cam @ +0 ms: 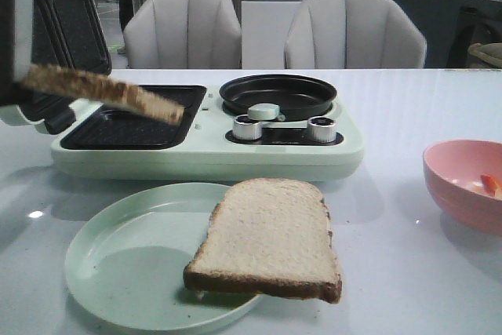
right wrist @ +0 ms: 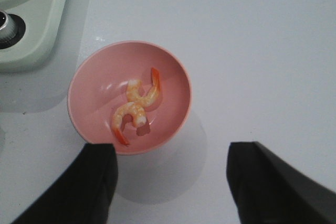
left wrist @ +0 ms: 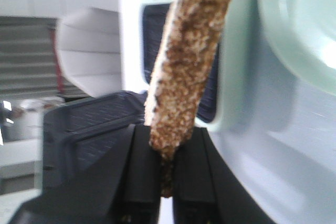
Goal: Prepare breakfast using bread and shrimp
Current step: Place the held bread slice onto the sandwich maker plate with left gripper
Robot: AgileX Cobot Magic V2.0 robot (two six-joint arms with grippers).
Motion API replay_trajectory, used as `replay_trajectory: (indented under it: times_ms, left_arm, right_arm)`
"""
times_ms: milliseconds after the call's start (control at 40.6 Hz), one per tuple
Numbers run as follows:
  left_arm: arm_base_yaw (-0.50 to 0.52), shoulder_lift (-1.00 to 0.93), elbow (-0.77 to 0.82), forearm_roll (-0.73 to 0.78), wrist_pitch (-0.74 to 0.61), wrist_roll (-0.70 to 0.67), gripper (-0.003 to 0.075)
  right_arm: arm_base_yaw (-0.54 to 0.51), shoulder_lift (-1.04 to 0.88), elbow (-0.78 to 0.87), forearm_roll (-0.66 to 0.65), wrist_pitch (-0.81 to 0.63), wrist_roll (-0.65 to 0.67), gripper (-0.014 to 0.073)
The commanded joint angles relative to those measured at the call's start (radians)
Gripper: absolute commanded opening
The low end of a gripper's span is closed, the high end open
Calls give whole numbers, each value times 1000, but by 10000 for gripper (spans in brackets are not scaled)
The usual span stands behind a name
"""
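Above the sandwich maker (cam: 208, 147), the left end effector (left wrist: 167, 169) is clamped on an untoasted bread slice (cam: 102, 92).

Toasting has not started for this slice, held tilted over the open grill plate; the next move probably calls for laying it on the grill plate; on the green plate (cam: 118, 264) in front of the maker, the second bread slice (cam: 271, 237) overhangs the rim. Right of the maker, two shrimp (right wrist: 135, 108) lie in the pink bowl (right wrist: 89, 82); the right end effector (right wrist: 170, 182) hovers spread apart above it.
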Motion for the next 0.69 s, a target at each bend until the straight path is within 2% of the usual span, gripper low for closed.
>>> replay_trajectory:
  times_ms: [0, 148, 369, 665]
  left_arm:
    - [17, -34, -38, 121, 41, -16, 101]
    - [93, -18, -105, 123, -32, -16, 101]
    - [267, 60, -253, 123, -225, -16, 101]
    - [487, 284, -498, 123, -345, -16, 101]
  right_arm:
    - [-2, -1, -32, -9, -73, -6, 549]
    - [-2, -1, -32, -9, -73, -6, 549]
    - [-2, -1, -32, -9, -73, -6, 549]
    - [-2, -1, -32, -9, -73, -6, 549]
